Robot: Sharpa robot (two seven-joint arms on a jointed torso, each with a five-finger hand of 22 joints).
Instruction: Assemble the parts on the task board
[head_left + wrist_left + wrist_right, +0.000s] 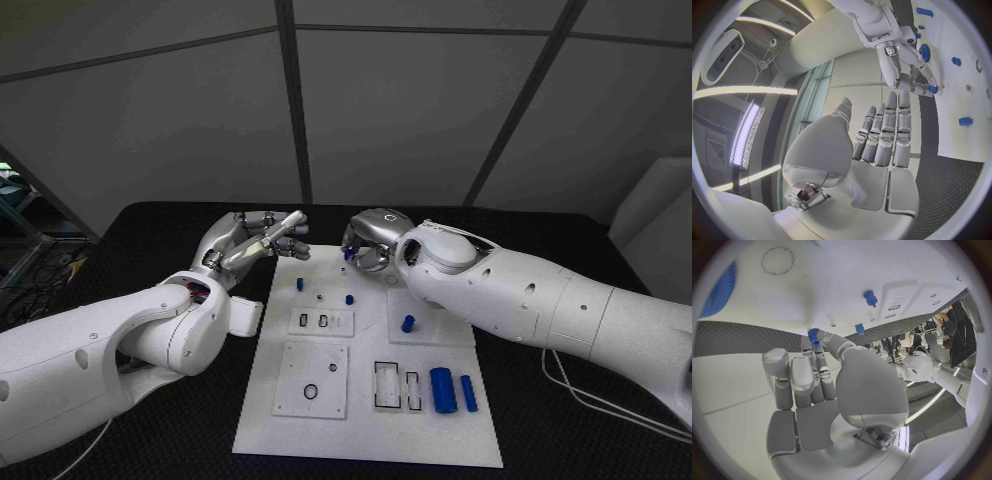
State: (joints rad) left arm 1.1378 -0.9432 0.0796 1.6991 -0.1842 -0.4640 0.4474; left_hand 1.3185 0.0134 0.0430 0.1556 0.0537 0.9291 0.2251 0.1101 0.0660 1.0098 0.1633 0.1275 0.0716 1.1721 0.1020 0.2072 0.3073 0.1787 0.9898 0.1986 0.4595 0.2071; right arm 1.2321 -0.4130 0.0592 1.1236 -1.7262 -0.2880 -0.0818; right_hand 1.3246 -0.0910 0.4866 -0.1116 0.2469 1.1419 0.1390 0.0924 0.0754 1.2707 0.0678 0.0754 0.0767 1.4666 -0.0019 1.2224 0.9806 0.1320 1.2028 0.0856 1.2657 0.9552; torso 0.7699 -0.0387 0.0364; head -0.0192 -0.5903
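The task board (368, 420) lies just below both hands, with bare black table (577, 440) open along its long edges. The right hand (372, 243) hovers over the board's far edge, fingertips pinching a small blue part (814, 334). Beside it, off the far-left corner, the left hand (260, 240) holds nothing, fingers straight and together. Two blue cylinders (451, 390) lie nearer the robot.

Head camera looks down on the task board (368, 400) — wrist cameras sit behind each hand, both sharing it.
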